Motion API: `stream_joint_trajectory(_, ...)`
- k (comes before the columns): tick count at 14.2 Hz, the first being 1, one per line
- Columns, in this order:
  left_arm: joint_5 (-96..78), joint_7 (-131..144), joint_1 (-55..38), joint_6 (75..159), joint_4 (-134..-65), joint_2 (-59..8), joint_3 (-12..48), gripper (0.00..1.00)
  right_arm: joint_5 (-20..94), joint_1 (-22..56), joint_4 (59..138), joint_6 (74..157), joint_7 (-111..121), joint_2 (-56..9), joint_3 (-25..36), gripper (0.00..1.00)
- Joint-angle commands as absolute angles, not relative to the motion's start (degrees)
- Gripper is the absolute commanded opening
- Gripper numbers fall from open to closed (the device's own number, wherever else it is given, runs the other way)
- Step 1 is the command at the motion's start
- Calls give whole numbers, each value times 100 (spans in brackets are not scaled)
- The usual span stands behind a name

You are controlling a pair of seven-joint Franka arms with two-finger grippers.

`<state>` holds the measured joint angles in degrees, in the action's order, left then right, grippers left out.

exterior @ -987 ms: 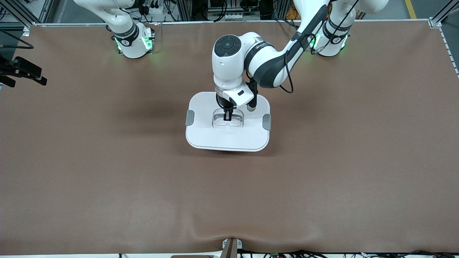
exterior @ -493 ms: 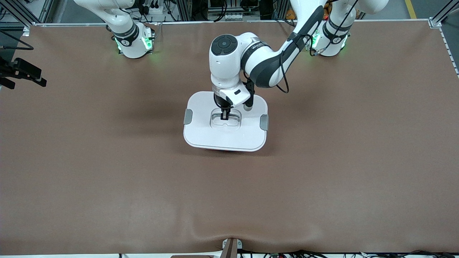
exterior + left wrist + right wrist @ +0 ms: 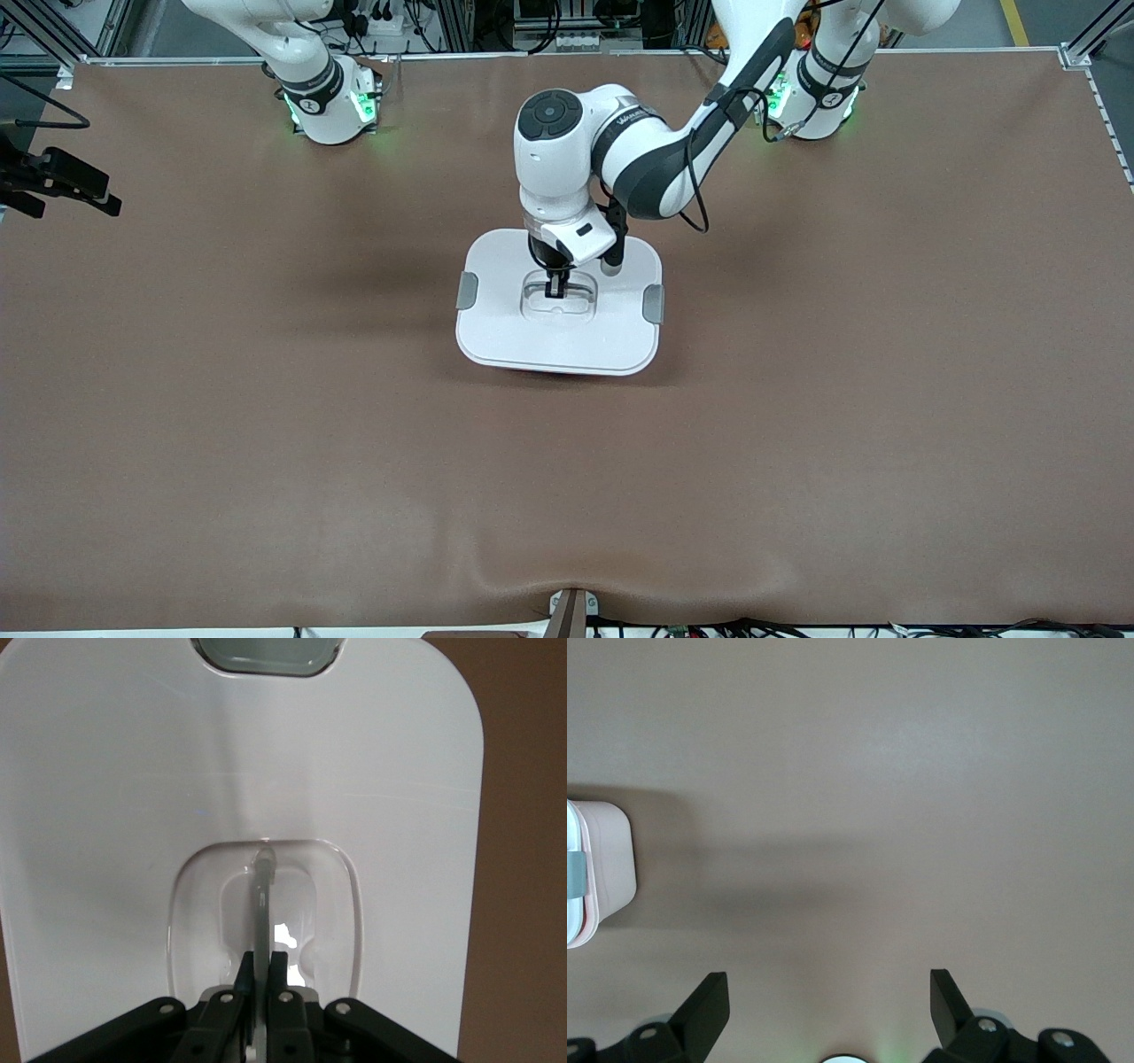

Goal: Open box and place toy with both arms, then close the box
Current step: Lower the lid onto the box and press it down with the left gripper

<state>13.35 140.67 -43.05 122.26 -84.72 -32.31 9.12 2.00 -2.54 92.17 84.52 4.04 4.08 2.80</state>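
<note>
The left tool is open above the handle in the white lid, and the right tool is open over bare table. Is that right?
Not quite. The left tool is shut on the handle of the white lid, as the left wrist view shows. The right tool is indeed open over bare table.

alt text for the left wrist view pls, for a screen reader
The left gripper, shut, pinches the thin upright clear handle in the oval recess at the middle of the box's flat white lid. A grey clip sits at one lid edge, and brown table shows alongside.
</note>
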Motion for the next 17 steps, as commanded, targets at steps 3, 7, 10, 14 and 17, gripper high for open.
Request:
stream_joint_trajectory(3,1503,14142,-4342,12278,-8578,-3199,888,0,193,-237,9202,8376,272,448,237,100)
stream_joint_trajectory(7,1503,14168,-4359,12305,-8534,-3208,888,0,193,-237,9193,8385,272,440,237,100)
stream_joint_trajectory(10,1503,14168,-4351,12410,-8534,-3199,888,0,202,-220,9193,8402,264,422,229,100)
stream_joint_trajectory(14,1503,14142,-4342,12428,-8569,-3217,888,0,193,-246,9141,8367,272,422,237,100)
stream_joint_trajectory(17,1512,14142,-4307,12428,-8613,-3225,888,0,176,-255,9132,8289,281,431,246,100)
